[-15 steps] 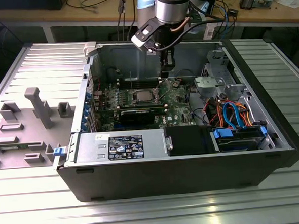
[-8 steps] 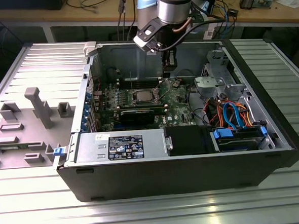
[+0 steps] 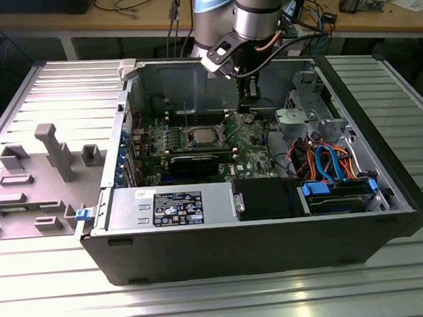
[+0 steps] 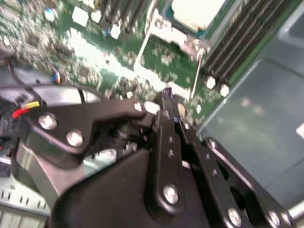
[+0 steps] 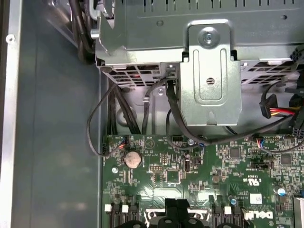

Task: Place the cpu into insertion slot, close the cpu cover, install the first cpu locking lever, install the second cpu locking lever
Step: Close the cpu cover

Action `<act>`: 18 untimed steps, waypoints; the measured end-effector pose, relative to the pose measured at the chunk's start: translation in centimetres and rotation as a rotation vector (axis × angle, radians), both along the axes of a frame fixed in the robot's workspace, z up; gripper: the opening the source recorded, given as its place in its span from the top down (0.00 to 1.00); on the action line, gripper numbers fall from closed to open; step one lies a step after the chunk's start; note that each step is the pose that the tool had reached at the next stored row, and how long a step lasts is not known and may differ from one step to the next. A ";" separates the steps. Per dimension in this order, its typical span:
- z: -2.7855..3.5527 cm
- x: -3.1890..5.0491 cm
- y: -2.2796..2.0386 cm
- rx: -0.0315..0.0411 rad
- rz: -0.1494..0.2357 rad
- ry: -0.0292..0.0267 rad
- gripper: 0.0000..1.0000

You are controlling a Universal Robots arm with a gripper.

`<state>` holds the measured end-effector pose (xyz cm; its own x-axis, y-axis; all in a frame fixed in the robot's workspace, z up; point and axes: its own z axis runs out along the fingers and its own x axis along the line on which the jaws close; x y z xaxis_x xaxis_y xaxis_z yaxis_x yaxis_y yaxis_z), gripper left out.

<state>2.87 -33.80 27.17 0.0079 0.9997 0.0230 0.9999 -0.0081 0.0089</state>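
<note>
The cpu [image 4: 197,12], with its silver top up, lies in the insertion slot [image 3: 201,137] on the green board. A silver frame, the cpu cover [image 4: 167,29], lies around the chip. Two thin metal lever rods [image 4: 142,42] [image 4: 195,71] stick out beside the socket. My gripper [image 3: 246,107] hangs just above the board, to the exterior view's right of the socket and apart from it. Its black fingers are shut with nothing between them, as both wrist views show [image 4: 167,92] [image 5: 176,205].
The open computer case [image 3: 121,85] walls in the board. A metal drive cage [image 5: 209,71] with loose cables [image 5: 173,111] stands to the exterior view's right of the gripper. Memory slots [image 4: 247,33] run beside the socket. A long black card [image 3: 197,159] and a power supply [image 3: 171,207] lie nearer the front.
</note>
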 end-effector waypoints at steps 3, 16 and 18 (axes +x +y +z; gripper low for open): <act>-0.01 0.00 0.00 0.0002 0.000 -0.0001 0.89; -0.06 0.12 0.00 0.0003 0.000 -0.0003 0.89; -0.22 0.50 0.01 -0.0007 0.000 -0.0002 0.89</act>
<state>3.37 -33.79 26.95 0.0078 0.9997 0.0223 0.9999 -0.0080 0.0091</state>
